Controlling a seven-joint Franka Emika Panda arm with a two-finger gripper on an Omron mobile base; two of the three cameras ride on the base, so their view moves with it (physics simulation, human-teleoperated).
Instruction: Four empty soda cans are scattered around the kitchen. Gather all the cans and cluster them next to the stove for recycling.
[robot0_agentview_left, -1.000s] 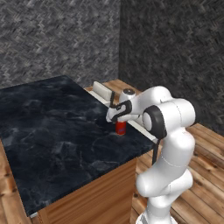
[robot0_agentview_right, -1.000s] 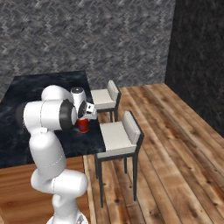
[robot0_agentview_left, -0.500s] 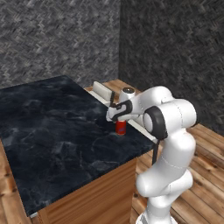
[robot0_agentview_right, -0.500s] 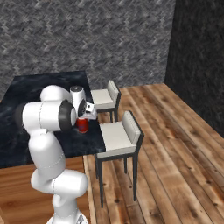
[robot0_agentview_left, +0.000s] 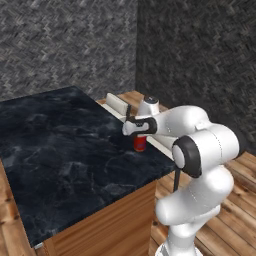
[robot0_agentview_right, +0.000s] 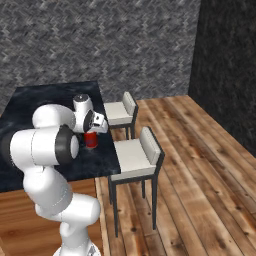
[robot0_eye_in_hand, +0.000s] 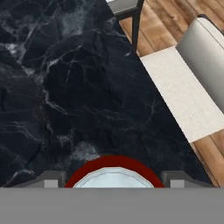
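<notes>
A red soda can (robot0_agentview_left: 140, 144) with a silver top stands upright on the black marbled counter (robot0_agentview_left: 60, 150), close to its right-hand edge. My gripper (robot0_agentview_left: 139, 134) comes down over the can from above. In the hand view the can's top (robot0_eye_in_hand: 113, 174) sits between the two fingertips (robot0_eye_in_hand: 52, 178), which press against its sides, so the gripper (robot0_eye_in_hand: 113, 179) is shut on it. From the right base view the can (robot0_agentview_right: 91, 140) shows just under the hand (robot0_agentview_right: 95, 122). The stove is out of view.
Two white-seated stools (robot0_agentview_right: 134, 156) (robot0_agentview_right: 120, 112) stand along the counter's edge right beside the can; one seat (robot0_eye_in_hand: 177, 92) lies close in the hand view. Beyond them is wood plank floor (robot0_agentview_right: 200, 165). Grey tiled walls close the back.
The fingers have drawn in slightly onto the can's sides. The arm has changed its pose.
</notes>
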